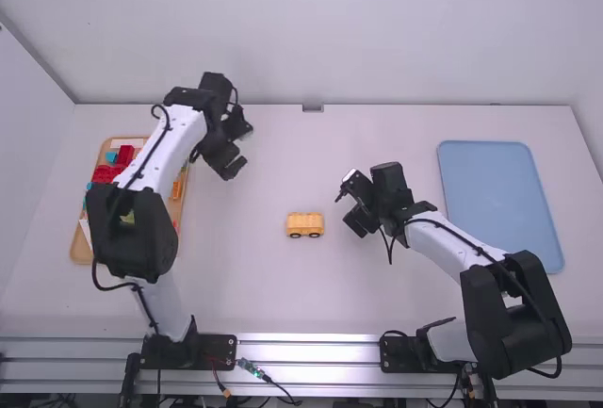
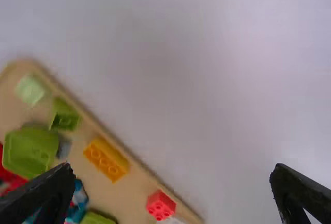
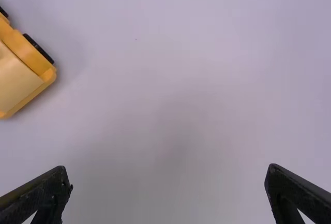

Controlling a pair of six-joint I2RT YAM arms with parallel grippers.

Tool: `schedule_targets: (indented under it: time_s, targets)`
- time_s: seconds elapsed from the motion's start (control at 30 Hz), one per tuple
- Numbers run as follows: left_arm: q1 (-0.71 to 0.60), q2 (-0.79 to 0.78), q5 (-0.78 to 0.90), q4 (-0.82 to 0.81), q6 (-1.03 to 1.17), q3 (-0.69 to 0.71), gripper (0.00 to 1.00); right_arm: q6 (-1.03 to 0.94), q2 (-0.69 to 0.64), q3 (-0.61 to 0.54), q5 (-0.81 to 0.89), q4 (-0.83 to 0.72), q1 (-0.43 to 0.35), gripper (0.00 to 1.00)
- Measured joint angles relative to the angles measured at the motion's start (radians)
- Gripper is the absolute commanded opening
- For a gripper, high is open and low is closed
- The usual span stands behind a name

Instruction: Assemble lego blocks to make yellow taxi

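The left tool (image 2: 171, 168) is released, its fingers spread wide with nothing between them; it hangs beside the wooden tray (image 2: 132, 193), on the side towards the middle. The right tool (image 3: 168, 169) is likewise parted and empty, above the worktop (image 1: 330, 295) near the yellow car (image 1: 304, 225).

Closest to the left tool, just inside the tray's edge, lie a studded yellow-orange block (image 2: 107, 159) and a small red block (image 2: 161, 205), with green blocks (image 2: 31, 151) farther in. The car rests upright on its black wheels (image 3: 39, 49) around the middle of the worktop, between the two arms. Beyond the right tool lies a light blue tray (image 1: 497, 196).

The step in hand looks like fetching the next piece for the partly built taxi. If the yellow-orange block is wanted, the left tool needs to line up over it, come down across its sides without nudging its neighbours, then close. Seating it would call for matching studs and straight downward pressure, with the right tool bracing the car so it cannot roll.
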Motion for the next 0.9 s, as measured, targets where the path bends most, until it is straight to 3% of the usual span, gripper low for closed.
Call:
schedule_targets:
  time_s: [0.43, 0.9]
  targets:
    - [0.418, 0.000, 0.123, 0.080, -0.168, -0.019, 0.99, 0.000, 0.000, 0.000, 0.021, 0.044, 0.000, 0.99]
    - [0.463, 0.000, 0.252, 0.253, -0.200, -0.205, 0.98, 0.000, 0.000, 0.000, 0.071, 0.061, 0.000, 0.99]
